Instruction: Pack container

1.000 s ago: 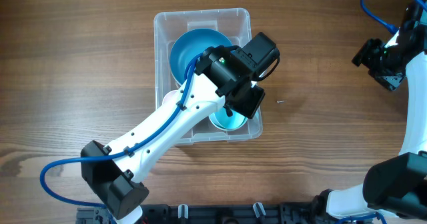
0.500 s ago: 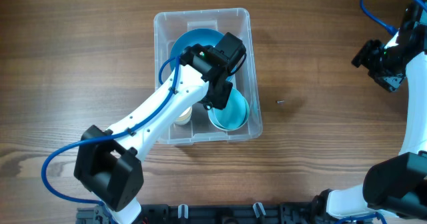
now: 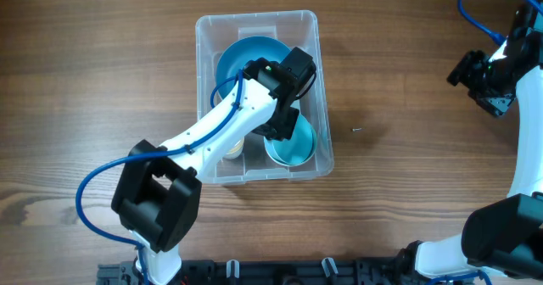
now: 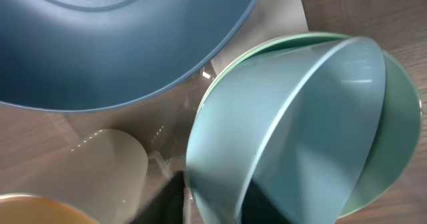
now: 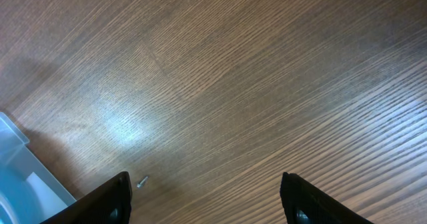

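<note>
Clear container [image 3: 307, 24] upright, holding bowls

Bright, even light falls from above; the container [image 3: 206, 30] throws only a thin soft shadow onto the table [image 3: 407, 192] beside it. In the right wrist view a pale glare patch lies on the wood near the container's corner. Inside the container the left wrist view is slightly soft, with small glints on the plastic.

Desk [image 3: 407, 64]: brown wood grain. 1 small screw [image 3: 356, 131] lies on bare desk, well apart from the dishes. 1 large blue bowl [image 3: 242, 56], rim up. Just beside it, 1 teal bowl [image 4: 293, 131] sits tilted inside 1 green bowl [image 4: 402, 117]. 1 beige cup [image 4: 110, 161] stands near both.
</note>
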You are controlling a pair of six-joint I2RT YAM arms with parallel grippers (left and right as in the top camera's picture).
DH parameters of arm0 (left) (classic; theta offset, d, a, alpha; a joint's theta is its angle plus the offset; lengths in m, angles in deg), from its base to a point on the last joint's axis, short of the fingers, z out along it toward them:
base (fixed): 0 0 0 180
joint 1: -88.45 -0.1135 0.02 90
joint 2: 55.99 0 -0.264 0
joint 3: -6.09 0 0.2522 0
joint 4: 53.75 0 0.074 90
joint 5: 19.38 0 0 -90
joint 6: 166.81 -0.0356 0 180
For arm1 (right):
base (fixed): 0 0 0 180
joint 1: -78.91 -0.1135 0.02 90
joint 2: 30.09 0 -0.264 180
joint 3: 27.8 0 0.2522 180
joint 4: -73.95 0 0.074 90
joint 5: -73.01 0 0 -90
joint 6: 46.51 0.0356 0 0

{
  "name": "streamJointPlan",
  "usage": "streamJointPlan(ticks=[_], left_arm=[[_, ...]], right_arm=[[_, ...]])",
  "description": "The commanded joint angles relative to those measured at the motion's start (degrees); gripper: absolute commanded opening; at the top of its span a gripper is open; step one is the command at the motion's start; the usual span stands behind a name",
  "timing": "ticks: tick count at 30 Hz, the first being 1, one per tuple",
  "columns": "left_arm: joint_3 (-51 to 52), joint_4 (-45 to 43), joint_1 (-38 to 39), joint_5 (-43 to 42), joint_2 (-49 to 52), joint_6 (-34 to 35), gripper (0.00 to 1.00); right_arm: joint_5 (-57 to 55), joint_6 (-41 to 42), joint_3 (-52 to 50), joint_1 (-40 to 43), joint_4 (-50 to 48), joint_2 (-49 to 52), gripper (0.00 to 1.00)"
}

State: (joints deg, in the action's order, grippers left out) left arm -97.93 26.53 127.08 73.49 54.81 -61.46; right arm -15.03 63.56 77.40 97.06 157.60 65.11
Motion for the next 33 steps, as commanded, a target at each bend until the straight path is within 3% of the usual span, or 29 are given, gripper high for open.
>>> streamJointPlan(ticks=[1, 9, 11, 14, 19, 23, 27, 30, 31, 33], left_arm=[[0.31, 0.37, 0.13, -0.9, -0.02, 0.07, 0.04], [0.28, 0.39, 0.09, 0.04, -0.63, 0.04, 0.06], [0.28, 0.5, 0.09, 0.04, -0.66, 0.04, 0.42], [0.31, 0.48, 0.09, 0.04, -0.66, 0.04, 0.66], [-1.6, 0.33, 0.09, 3.78, -1.31, 0.07, 0.65], [-10.51, 0.31, -1.92, 10.49, -3.63, -0.17, 0.72], [-15.74, -0.92, -13.94, 8.55, -4.61, 0.59, 0.75], [-15.74, -4.35, -22.34, 6.14, -5.44, 4.61, 0.82], [-15.74, -5.25, -24.81, 5.97, -5.42, 6.43, 1.0], [-15.74, -5.88, -28.0, 5.95, -5.35, 7.52, 1.0]], right_arm=[[0.7, -0.63, 0.57, -0.28, 0.17, -0.59, 0.72], [0.7, -0.79, 0.59, -0.28, 0.24, -0.59, 0.72], [0.7, -0.81, 0.57, -0.28, 0.24, -0.59, 0.72], [0.7, -0.81, 0.57, -0.28, 0.22, -0.59, 0.72], [0.74, -2.08, 0.59, -0.33, 0.07, -0.59, 0.72], [-2.56, -4.79, 0.59, -6.08, -4.26, -1.44, 0.75], [-3.39, -7.69, 0.59, -16.57, -13.27, -1.57, 0.8], [-1.81, -8.13, 0.59, -22.67, -21.07, -1.55, 0.94], [-1.84, -8.57, 0.59, -24.61, -23.02, -1.55, 1.0], [-1.88, -8.52, 0.59, -26.62, -25.35, -1.55, 1.0]])
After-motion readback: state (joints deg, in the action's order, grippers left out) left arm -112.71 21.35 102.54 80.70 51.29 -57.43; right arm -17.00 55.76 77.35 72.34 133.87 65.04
